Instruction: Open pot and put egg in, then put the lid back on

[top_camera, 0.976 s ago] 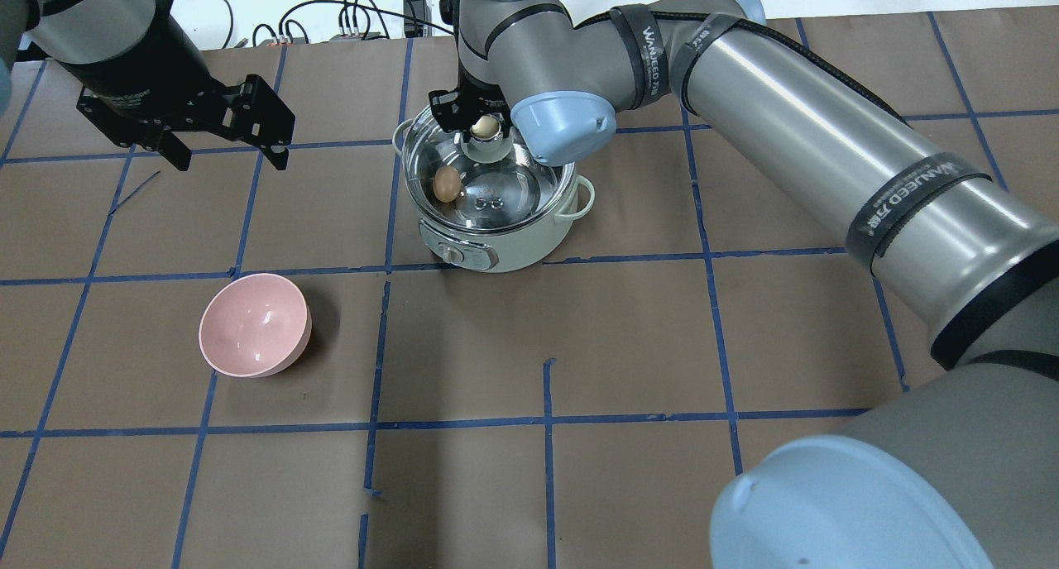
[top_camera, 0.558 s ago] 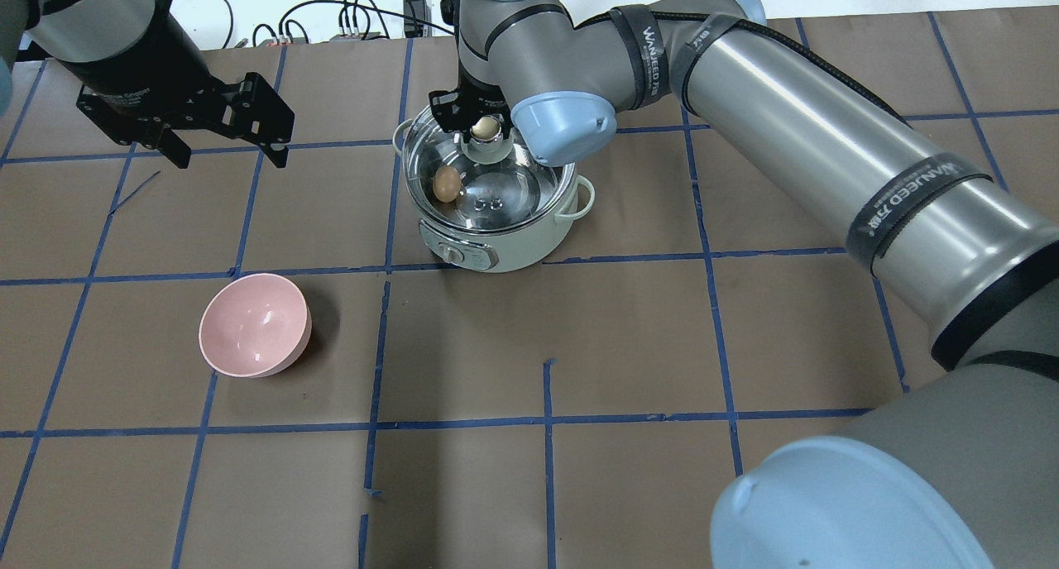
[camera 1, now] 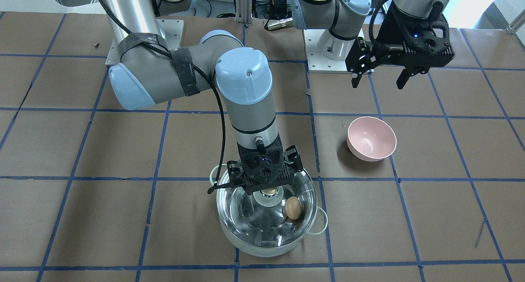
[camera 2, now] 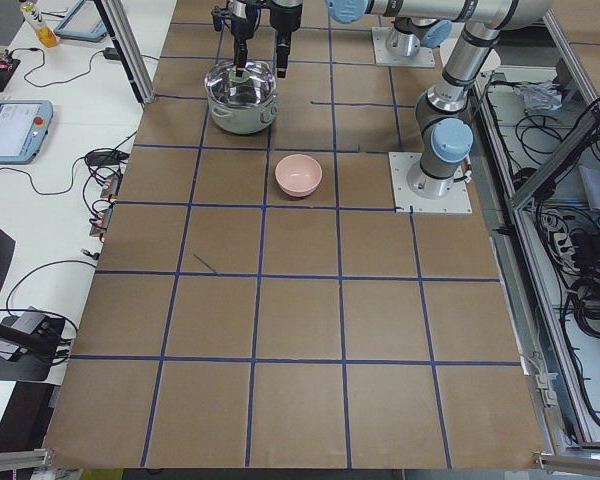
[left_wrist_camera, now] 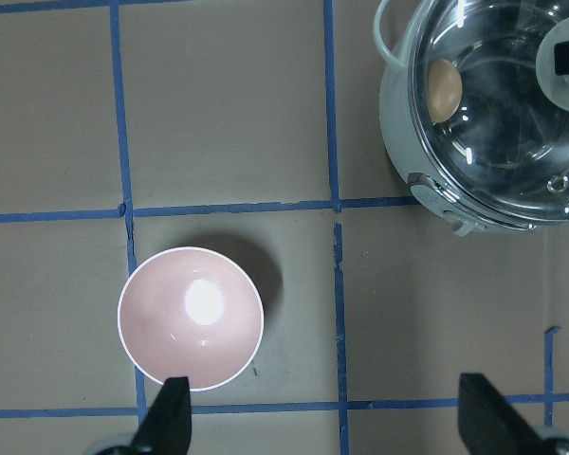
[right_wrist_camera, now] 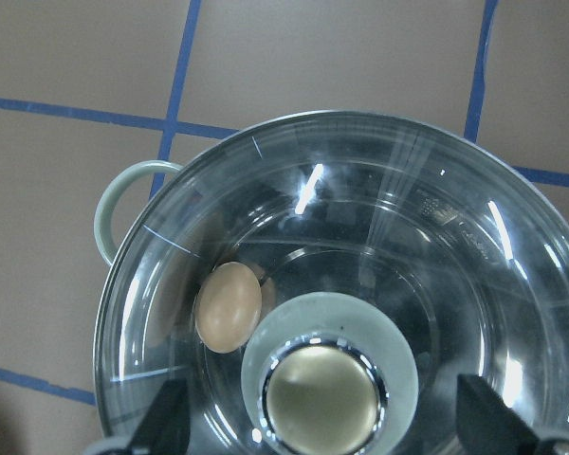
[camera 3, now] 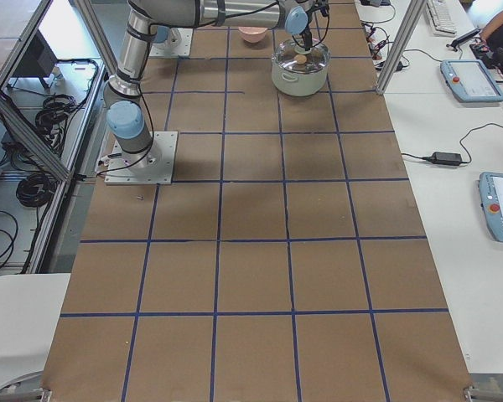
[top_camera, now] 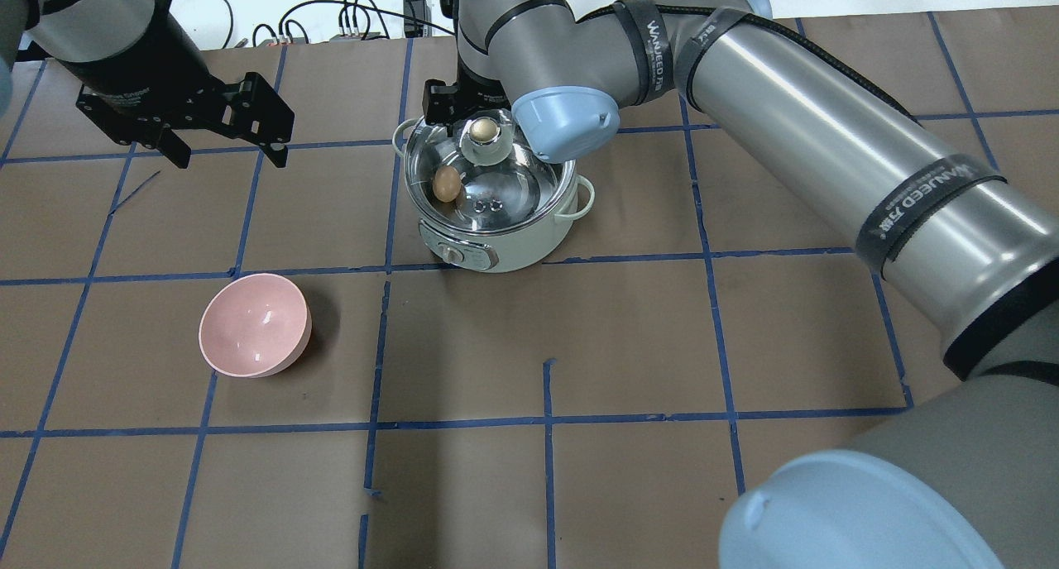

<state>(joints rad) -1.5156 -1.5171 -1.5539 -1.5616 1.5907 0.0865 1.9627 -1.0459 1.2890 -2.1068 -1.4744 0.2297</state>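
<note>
The mint-green pot [top_camera: 513, 242] stands at the table's far middle with the glass lid [top_camera: 505, 184] lying on it. The tan egg [top_camera: 447, 184] sits inside, seen through the glass in the front view [camera 1: 293, 208] and the right wrist view [right_wrist_camera: 229, 306]. My right gripper [right_wrist_camera: 327, 427] is open just above the lid's gold-topped knob [top_camera: 484, 131], one finger on each side and clear of it. My left gripper [top_camera: 227, 151] is open and empty, held above the table far to the left of the pot.
A pink bowl [top_camera: 255, 325] stands empty on the near left, below my left gripper in its wrist view [left_wrist_camera: 191, 318]. My right arm reaches across the table's right half to the pot. Cables lie beyond the far edge.
My right gripper has lifted a little off the lid's knob, which now shows more fully. The lid, pot and egg stay put. The left arm has not moved.
</note>
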